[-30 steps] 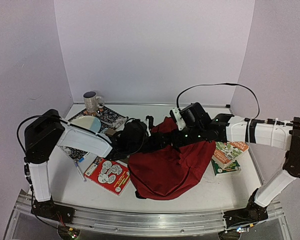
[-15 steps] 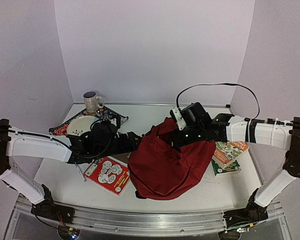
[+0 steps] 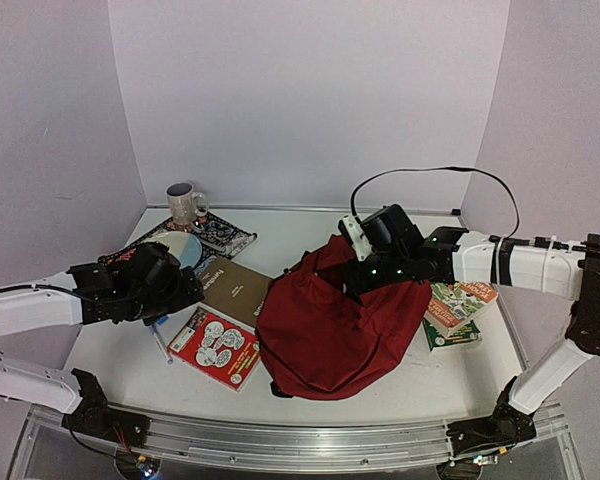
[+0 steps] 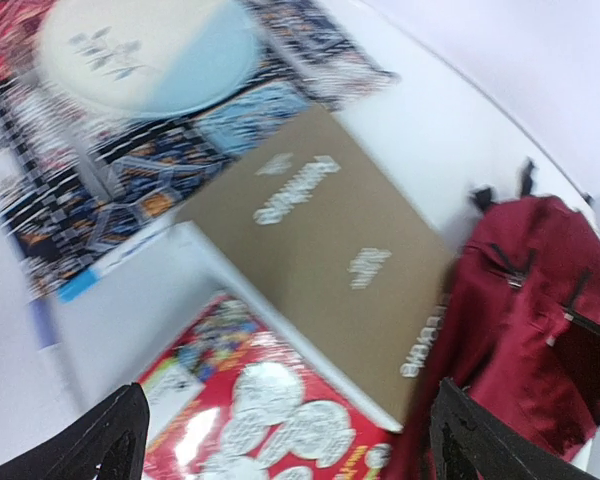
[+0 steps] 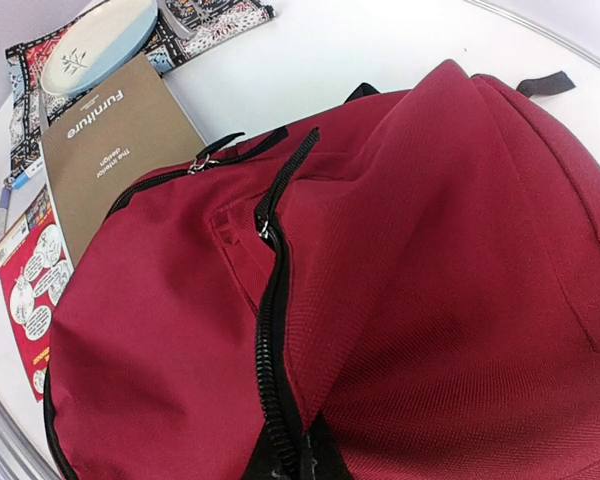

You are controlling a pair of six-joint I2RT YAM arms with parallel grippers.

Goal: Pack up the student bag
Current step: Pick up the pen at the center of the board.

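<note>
Item: student bag (image 3: 325, 335), dark red fabric, slumped on the table (image 3: 310, 225) directly beneath the right gripper (image 3: 352, 268). The bag's top edge rises in a peak to that gripper, which looks clamped on the fabric, though its own camera shows no fingers plainly. Right wrist view only: a black zip (image 5: 270, 330) running down the bag's front to the lower frame edge, two small metal pulls, and a black loop at the far side. Left gripper (image 3: 188, 290): spread wide and holding nothing, its two dark fingers (image 4: 115, 445) at the lower corners of its own view; the bag lies to its right, apart from it. Ahead of it, a brown book (image 4: 330, 260), cover up; the white lettering is blurred there but legible from the right wrist as "Furniture", with the smaller lines beneath reading "The interior design". Below the open fingers, a red book (image 4: 270, 400) with white cartoon figures, wording too small to read. Further ahead and left, a pale plate (image 4: 145, 50) on a patterned cloth (image 4: 110, 200). Top view only: a mug (image 3: 185, 205) beyond the cloth, and stacked books (image 3: 458, 308) with green and orange covers behind the right gripper, under its forearm, titles illegible.
</note>
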